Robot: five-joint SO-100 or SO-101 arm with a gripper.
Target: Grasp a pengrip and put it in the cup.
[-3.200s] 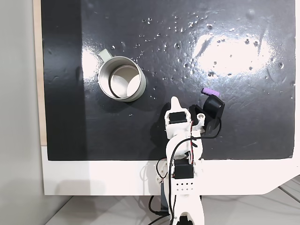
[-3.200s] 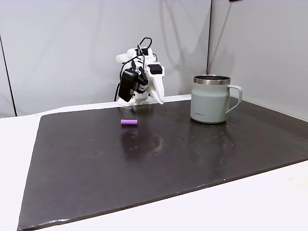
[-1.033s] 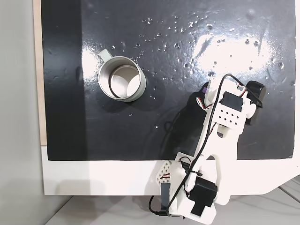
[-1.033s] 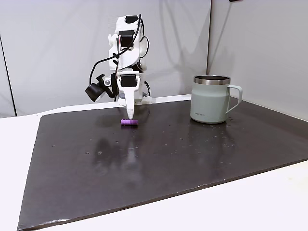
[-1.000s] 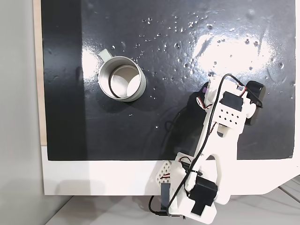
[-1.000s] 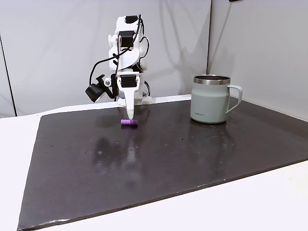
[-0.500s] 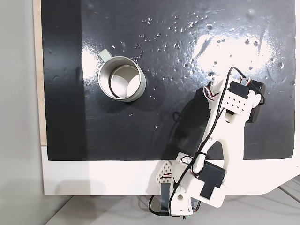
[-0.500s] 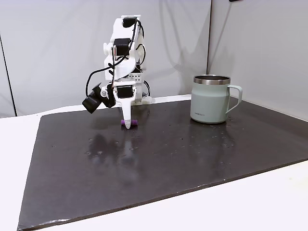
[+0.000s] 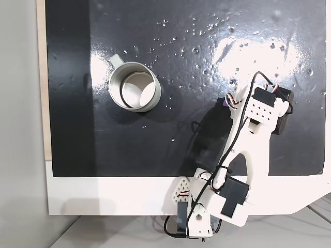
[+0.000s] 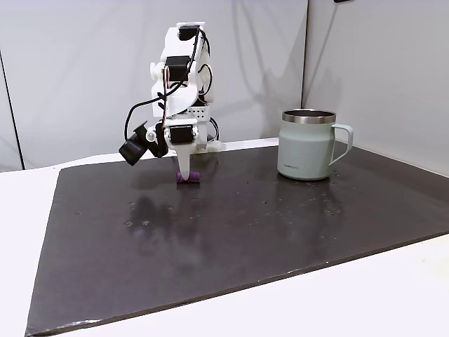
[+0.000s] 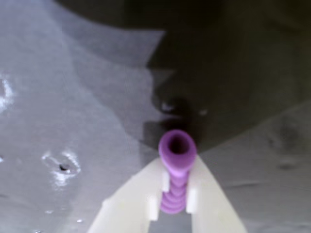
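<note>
Gripper (image 11: 174, 191) closed snugly on the pengrip (image 11: 175, 167), purple tube lying flat on the dark mat (image 10: 280, 232), long axis between the fingers, well apart from the cup (image 10: 306, 144).

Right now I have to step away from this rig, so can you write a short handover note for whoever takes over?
Gripper: down at the mat, its cream fingers pressed on either side of the purple pengrip; it looks shut on it.
Pengrip: at mat level in a fixed view, not lifted.
Cup: upright on the black mat, well off to the side of the arm; its pale inside holds nothing.
Done: reach and, apparently, the grasp.
Left: lift, carry over the cup, release inside.
</note>
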